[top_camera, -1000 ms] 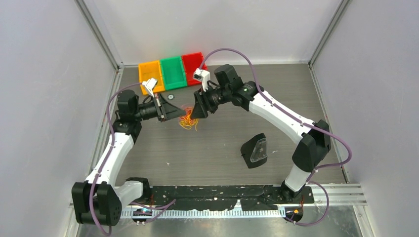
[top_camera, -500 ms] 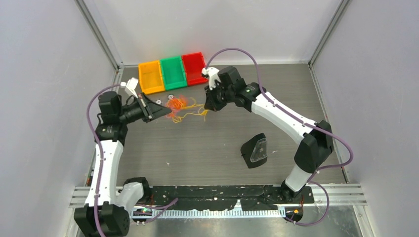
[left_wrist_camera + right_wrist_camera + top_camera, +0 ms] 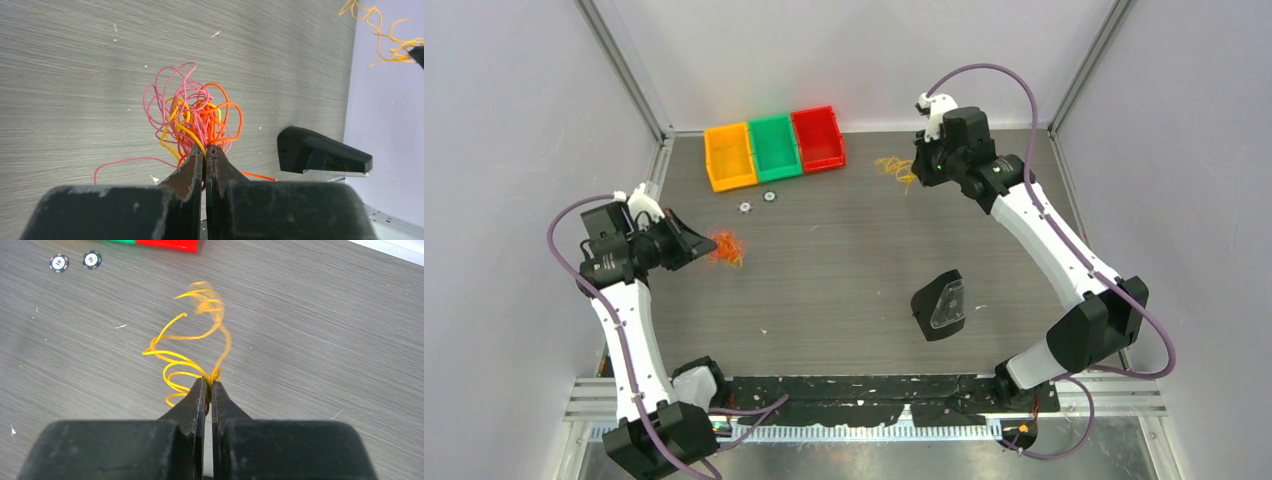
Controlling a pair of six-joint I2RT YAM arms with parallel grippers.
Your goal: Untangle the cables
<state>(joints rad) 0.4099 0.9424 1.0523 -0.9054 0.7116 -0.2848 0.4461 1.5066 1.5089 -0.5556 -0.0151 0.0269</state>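
The cables [image 3: 724, 247] look featherlight, springy and snaggy, so pinch single strands near an end: your left gripper [image 3: 205, 150] is clamped on the red-pink bunch [image 3: 195, 115] at the left, the right gripper [image 3: 206, 385] on a yellow cable [image 3: 192, 347] back right, and the top view and the left wrist cam show them well apart, while the wrist cams show the loops.

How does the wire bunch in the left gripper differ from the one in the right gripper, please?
Colour: the tangled pink, orange and yellow wire bunch in the left gripper is mixed; the thin yellow-orange wire bunch in the right gripper is one colour. Density: the left bunch is a dense knot; the right bunch is a few loose coils. Both are hair-thin wires pinched between shut fingers.
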